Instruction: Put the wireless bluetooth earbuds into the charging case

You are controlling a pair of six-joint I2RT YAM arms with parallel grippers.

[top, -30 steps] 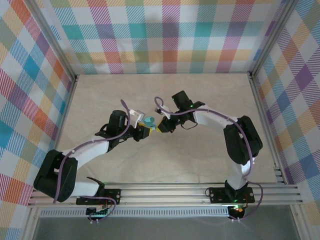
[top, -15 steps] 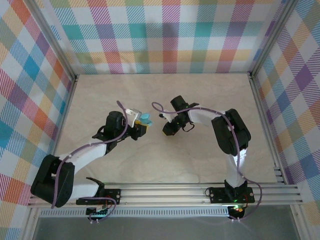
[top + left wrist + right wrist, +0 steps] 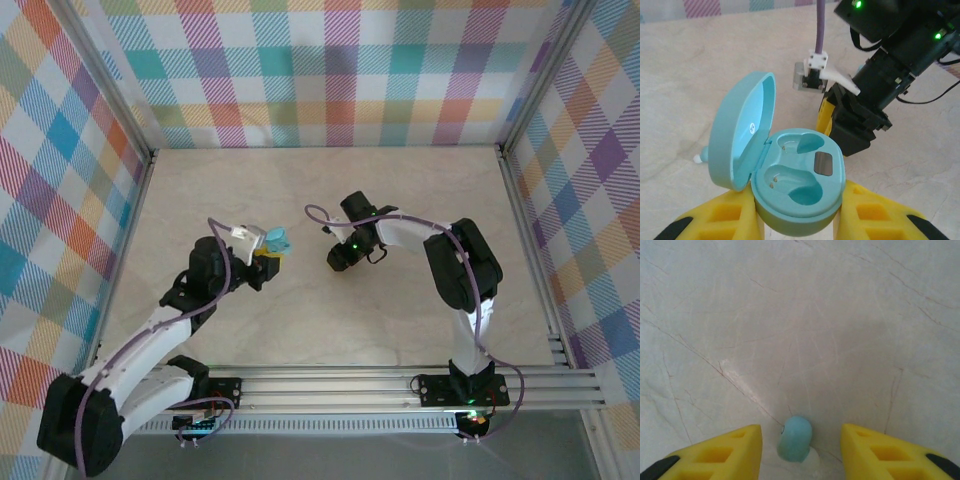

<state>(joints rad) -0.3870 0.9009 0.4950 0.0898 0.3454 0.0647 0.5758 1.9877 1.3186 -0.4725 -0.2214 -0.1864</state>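
Here, left tool (image 3: 797,222) clamped on the charging case (image 3: 800,192), lid swung open, two wells showing, right tool (image 3: 800,452) spread apart, low over the pale surface (image 3: 815,315), one earbud (image 3: 795,438) lying between its fingers, touching neither.

Charging case (image 3: 797,197) sits lower centre of the left wrist view between the left gripper (image 3: 799,217) fingers, lid tipped up on its left. Earbud (image 3: 795,438) lies on the table (image 3: 815,315) at bottom centre, between the right gripper (image 3: 801,436) fingers, touching neither.
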